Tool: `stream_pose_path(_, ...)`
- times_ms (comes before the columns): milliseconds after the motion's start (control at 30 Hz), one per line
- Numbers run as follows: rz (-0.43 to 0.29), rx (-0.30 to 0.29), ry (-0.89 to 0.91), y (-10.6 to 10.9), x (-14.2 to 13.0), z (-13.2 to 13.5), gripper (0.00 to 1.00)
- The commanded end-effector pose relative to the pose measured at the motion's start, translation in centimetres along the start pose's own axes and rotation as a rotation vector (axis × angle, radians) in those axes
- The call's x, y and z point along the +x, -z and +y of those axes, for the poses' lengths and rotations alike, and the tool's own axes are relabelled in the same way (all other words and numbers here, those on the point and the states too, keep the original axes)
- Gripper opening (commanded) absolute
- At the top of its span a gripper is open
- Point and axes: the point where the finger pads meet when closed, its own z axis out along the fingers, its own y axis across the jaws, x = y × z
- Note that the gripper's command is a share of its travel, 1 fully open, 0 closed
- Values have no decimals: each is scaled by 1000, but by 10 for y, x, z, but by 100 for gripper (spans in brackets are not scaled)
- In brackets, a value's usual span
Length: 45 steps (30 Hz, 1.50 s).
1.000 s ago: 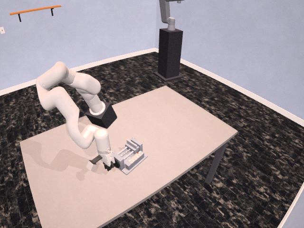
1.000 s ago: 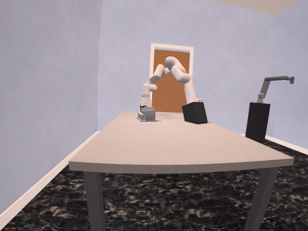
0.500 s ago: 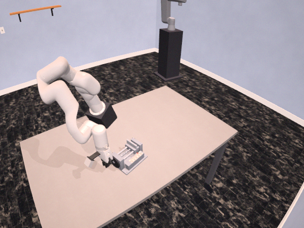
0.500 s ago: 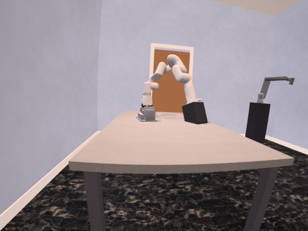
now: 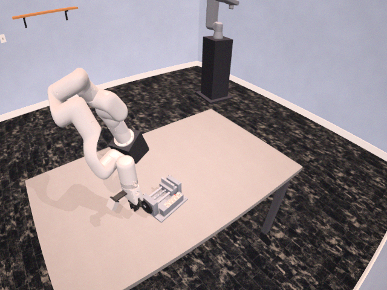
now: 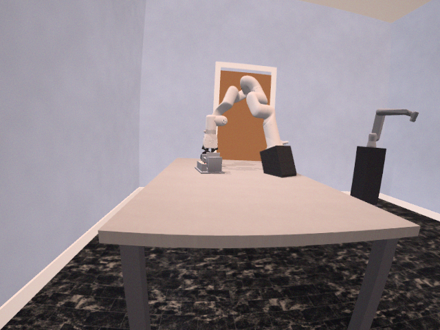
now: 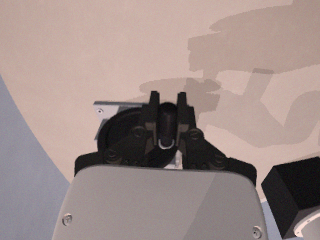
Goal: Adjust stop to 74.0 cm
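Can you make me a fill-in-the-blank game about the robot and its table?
The gripper is shut on the handwheel's dark ____.
The handwheel is round and colored ____.
The robot's arm is colored ____.
The tabletop stands on gray ____.

Missing words: handle; black; white; legs.

End effector point(image 7: 168, 103) seemingly grips handle point(image 7: 168, 118).
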Motion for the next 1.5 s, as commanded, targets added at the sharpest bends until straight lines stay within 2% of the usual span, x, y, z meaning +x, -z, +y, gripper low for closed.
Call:
stream_pose_path(0,1,1,1,4,0,-2,6)
stream_pose_path(767,1,1,1,23,0,-23,6)
stream_pose_path(1467,1,1,1,22,0,-42,6)
